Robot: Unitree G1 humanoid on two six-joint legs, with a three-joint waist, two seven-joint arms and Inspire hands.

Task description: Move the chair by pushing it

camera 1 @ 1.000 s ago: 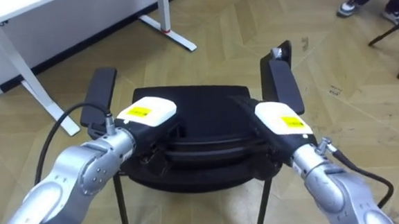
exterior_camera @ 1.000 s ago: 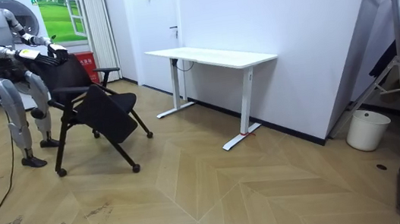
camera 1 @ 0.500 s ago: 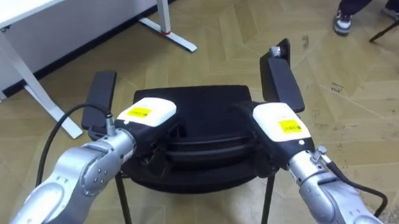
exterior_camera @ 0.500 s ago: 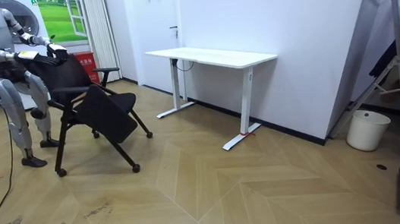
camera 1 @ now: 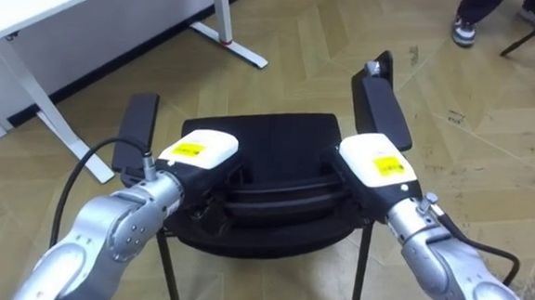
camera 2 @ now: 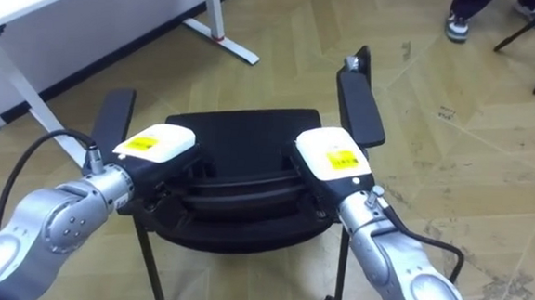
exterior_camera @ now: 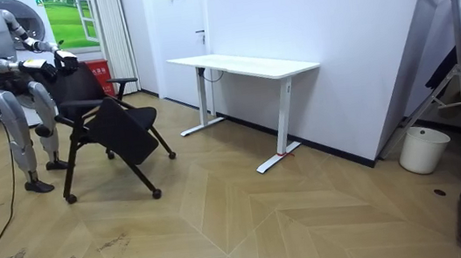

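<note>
Robot behind black chair [camera 1: 263, 140], left hand [camera 1: 198, 151] and right hand [camera 1: 376, 161] on its backrest, grip impossible to tell, chair not moved since.

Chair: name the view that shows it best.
The room view: the chair stands whole there, legs, seat and backrest. The eye views look down on its seat and armrests, the left hand and right hand at its backrest.

Chair [camera 1: 276, 160] matt black plastic; floor [camera 1: 311, 50] smooth wood parquet.
</note>
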